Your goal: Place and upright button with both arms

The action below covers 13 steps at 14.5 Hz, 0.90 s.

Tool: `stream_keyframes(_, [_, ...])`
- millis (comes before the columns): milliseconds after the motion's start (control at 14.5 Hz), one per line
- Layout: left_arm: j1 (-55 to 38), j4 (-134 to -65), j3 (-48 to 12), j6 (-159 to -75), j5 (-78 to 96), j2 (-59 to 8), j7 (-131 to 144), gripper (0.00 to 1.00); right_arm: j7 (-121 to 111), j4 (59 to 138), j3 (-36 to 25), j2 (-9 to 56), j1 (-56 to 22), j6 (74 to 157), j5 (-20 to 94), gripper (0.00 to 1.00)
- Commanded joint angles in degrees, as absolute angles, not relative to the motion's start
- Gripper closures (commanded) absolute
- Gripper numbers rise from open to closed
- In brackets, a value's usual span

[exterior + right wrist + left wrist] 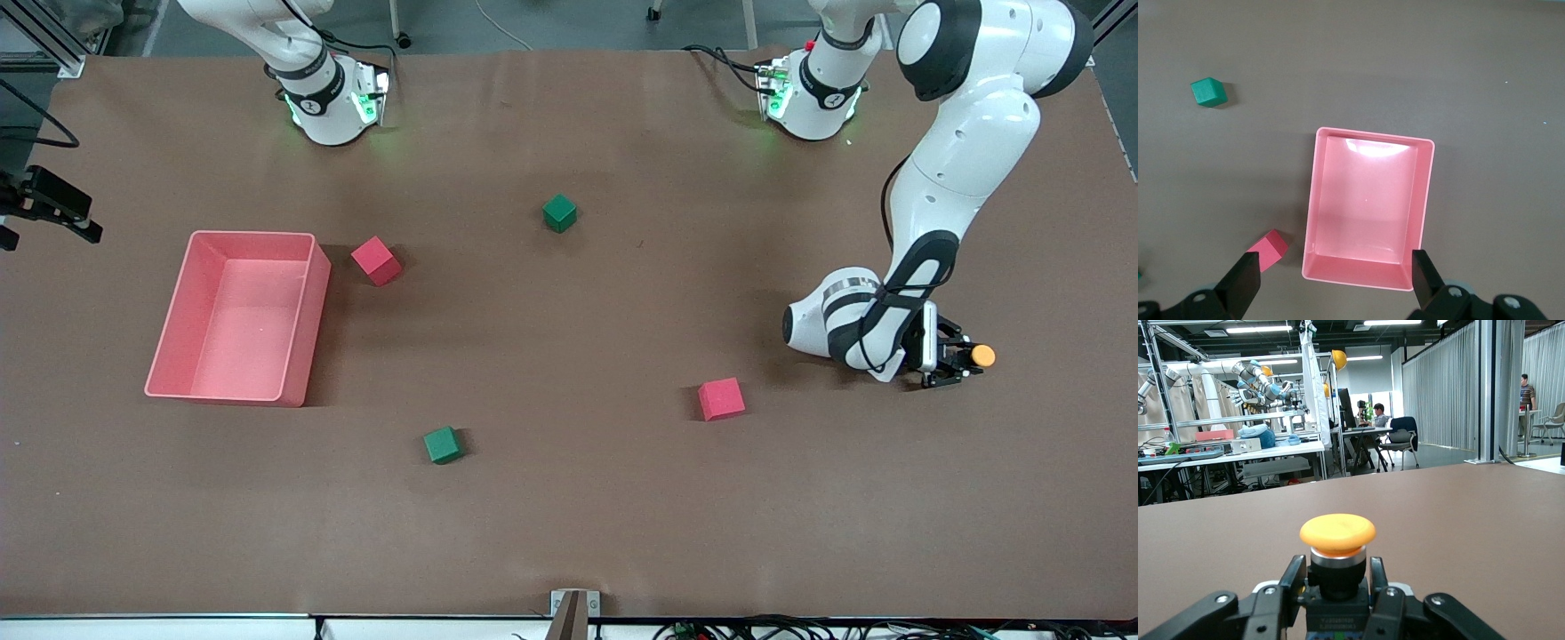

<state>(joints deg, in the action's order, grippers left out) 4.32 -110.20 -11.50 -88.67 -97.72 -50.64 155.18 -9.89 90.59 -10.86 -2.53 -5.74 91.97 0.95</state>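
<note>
Button (981,356) placement comes down to the far right of the front frame, but the scene runs from the left. At the left edge, midway down, a pink bin (307,329) sits on the brown table (569,516). A red cube (376,260) lies just off the bin's upper right corner. A green cube (443,444) sits lower, left of centre, and another green cube (559,212) lies above centre. A second red cube (721,398) rests right of centre.

The right gripper (1337,279) hangs high over the bin, its jaws spread wide and holding nothing; that arm waits.

At the right of the front frame, the left gripper (958,363) is low over the table. Its jaws are closed on the button's dark body, with the orange cap sticking out past the fingertips (1293,577). In the left wrist view the button (1337,550) fills the lower centre, clamped between both fingers.
</note>
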Motion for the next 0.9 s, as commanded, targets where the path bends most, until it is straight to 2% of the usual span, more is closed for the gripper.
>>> stream_keyframes(0, [4.0, -109.3, -10.9, -87.7, -99.0, -51.9, 156.6, 0.96, -10.5, 89.9, -10.5, -2.3, -5.4, 91.0, 0.4, 0.0])
stream_keyframes(69, [4.0, -109.2, -10.9, -87.7, -99.0, -51.9, 156.6, 0.95, -10.5, 89.9, -10.5, -2.4, -5.4, 90.9, 0.4, 0.0])
stream_keyframes(138, [4.0, -109.2, -10.9, -87.7, -98.9, -51.9, 156.0, 0.8, -10.5, 89.9, -10.5, -2.4, -5.4, 90.9, 0.4, 0.0])
stream_keyframes(207, [4.0, -109.1, -10.9, -87.7, -98.9, -51.9, 155.9, 0.17, -10.5, 89.9, -10.5, -2.4, -5.4, 90.9, 0.4, 0.0])
stream_keyframes(276, [4.0, -109.1, -10.9, -87.7, -98.9, -51.8, 155.3, 0.0, -10.5, 89.9, -10.5, -2.4, -5.3, 90.8, 0.4, 0.0])
stream_keyframes(829, [4.3, -109.4, -11.0, -86.8, -98.6, -50.8, 149.9, 0.0, -10.5, 89.6, -10.5, -2.3, -5.1, 89.5, 0.5, 0.0])
